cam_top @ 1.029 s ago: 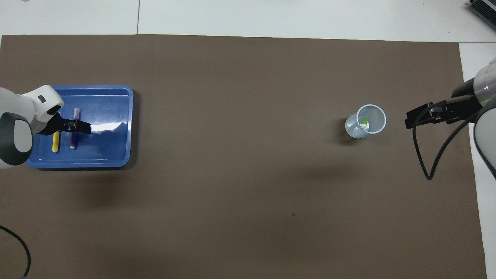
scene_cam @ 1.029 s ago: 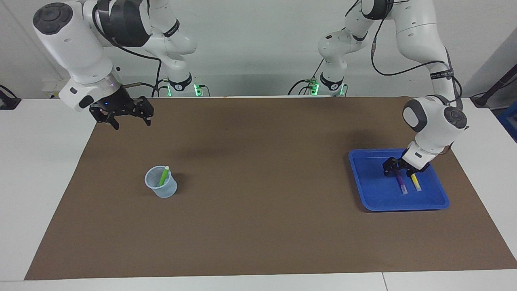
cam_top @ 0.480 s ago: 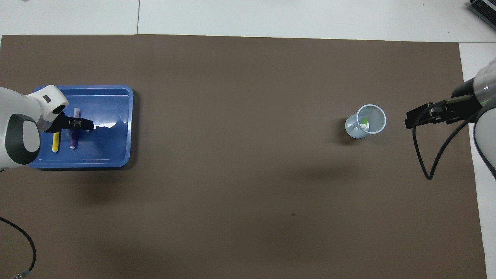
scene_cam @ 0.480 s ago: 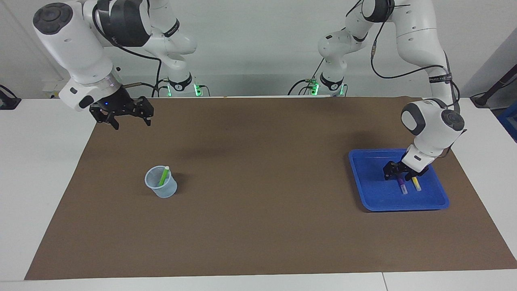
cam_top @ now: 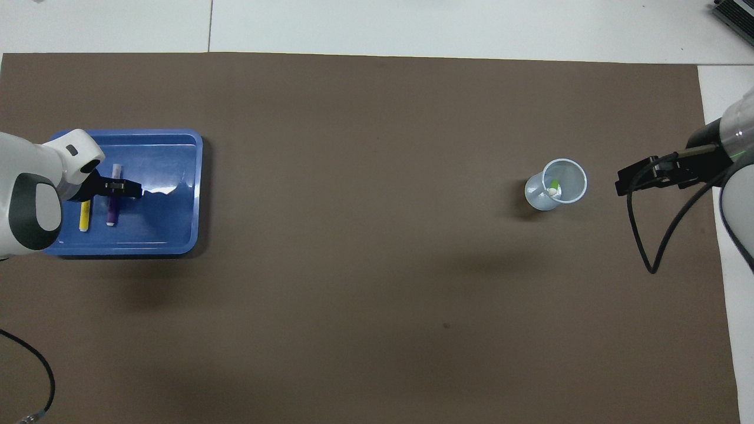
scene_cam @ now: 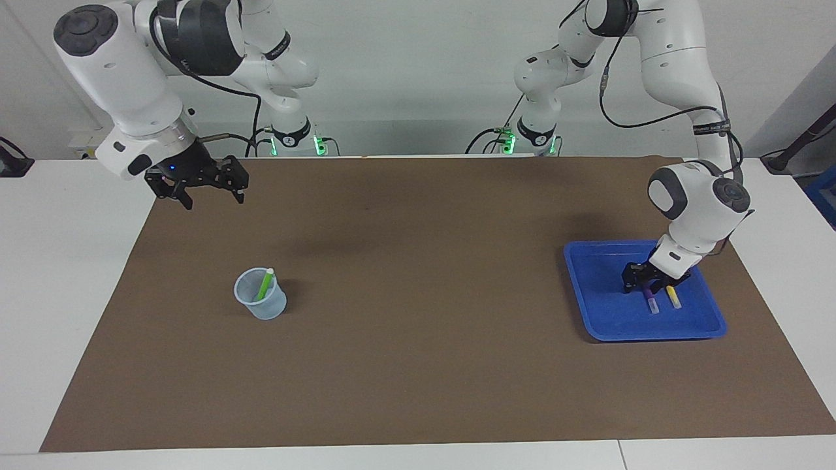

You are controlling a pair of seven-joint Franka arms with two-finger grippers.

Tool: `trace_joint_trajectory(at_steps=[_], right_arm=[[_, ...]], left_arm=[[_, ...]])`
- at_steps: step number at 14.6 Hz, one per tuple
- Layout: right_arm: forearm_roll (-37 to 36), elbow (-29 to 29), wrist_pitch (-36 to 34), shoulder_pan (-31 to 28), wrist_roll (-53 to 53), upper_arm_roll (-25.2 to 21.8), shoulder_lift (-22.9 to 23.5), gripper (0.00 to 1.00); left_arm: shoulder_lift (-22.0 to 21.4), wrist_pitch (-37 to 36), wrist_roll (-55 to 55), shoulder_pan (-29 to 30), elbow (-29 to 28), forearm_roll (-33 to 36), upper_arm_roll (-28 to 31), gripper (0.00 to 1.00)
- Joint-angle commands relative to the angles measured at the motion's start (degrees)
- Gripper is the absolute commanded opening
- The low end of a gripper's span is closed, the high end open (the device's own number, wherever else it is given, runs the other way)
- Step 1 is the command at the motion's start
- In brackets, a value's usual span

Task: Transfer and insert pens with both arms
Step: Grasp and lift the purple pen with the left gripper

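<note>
The purple pen (scene_cam: 648, 299) lies flat in the tray (scene_cam: 601, 313), side by side with the yellow pen (scene_cam: 673, 298), which is nearer the tray's outer edge at the left arm's end of the surface (scene_cam: 418, 365). The left claw (scene_cam: 645, 284) is down in the tray right over the purple pen; whether its jaws are clamped on it I cannot tell. The green pen (scene_cam: 264, 284) leans in the cup (scene_cam: 260, 301), well apart from the tray toward the right arm's end. The right claw (scene_cam: 208, 190) waits above the surface, jaws apart and holding nothing, far from the tray.
</note>
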Motion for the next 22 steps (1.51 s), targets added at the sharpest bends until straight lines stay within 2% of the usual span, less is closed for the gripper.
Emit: trace_joint_trajectory(at_steps=[1,4,6,7,10,12,14,17,22], right_arm=[[-0.3,-1.5,1.4,-0.1,0.7,0.3,-0.9,1.00],[-0.3,-1.5,1.2,-0.1,0.7,0.3,-0.9,1.00],[-0.3,-1.6,1.0,-0.1,0.6,0.3,-0.9,1.00],[-0.3,-1.5,0.9,-0.1,0.6,0.3,-0.9,1.00],[-0.3,-1.5,1.1,-0.1,0.7,0.3,-1.0,1.00],[-0.3,-1.6,1.2,-0.1,0.5,0.4,-1.0,1.00],[-0.3,-1.7,1.2,-0.1,0.5,0.3,-1.0,1.00],[-0.3,-1.7,1.3,-0.1,0.4,0.4,-1.0,1.00],[1.2,-2.9,1.5,-0.3,0.3,0.4,-1.5,1.00]], left_arm=[[0.2,0.3,0.3,-0.3,0.0,1.1,0.3,0.52],[0.2,-1.8,0.3,-0.4,1.6,1.1,0.3,0.27],[0.3,-3.8,0.3,-0.4,3.3,1.1,0.3,0.14],[0.3,-4.4,0.2,-0.6,3.7,1.0,0.3,0.02],[0.7,-6.0,0.1,-0.5,5.2,0.7,0.3,0.00],[2.3,-13.0,-0.9,-1.2,11.9,-0.2,0.1,0.00],[4.3,-20.0,-7.0,-3.2,19.1,-3.4,0.2,0.00],[3.2,-22.5,-17.7,-5.9,20.0,-5.4,0.0,0.00],[-1.5,-28.3,-32.4,-8.0,20.2,-10.7,-0.8,0.00]])
